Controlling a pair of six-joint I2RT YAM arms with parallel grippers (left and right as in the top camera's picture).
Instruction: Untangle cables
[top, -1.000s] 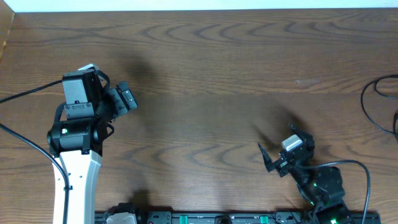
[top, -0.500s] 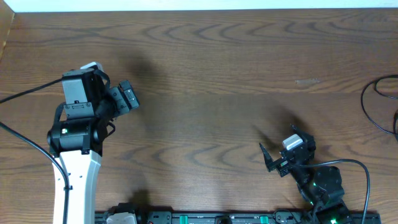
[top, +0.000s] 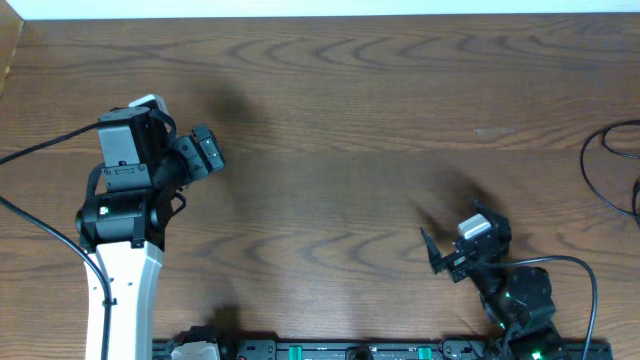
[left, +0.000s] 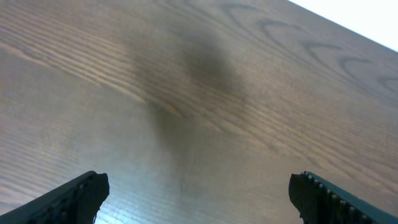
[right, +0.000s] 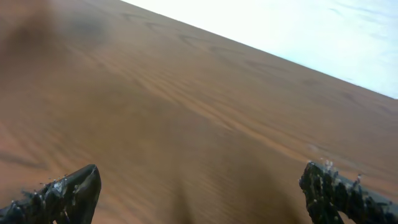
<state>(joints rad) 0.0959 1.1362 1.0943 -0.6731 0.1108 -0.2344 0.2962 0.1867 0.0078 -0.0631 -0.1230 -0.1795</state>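
the cables (top: 585, 165) show only as a thin black loop at the table's (top: 340, 120) 3 o'clock edge, partly cut off by the frame. they are at about 2 o'clock from the right claw (top: 448, 220) and well apart from it. that claw is spread wide and holds nothing, as is the left claw (top: 208, 152) at the 9 o'clock side.

even soft light, diffuse shadows on the table (top: 350, 100), blurred right wrist view
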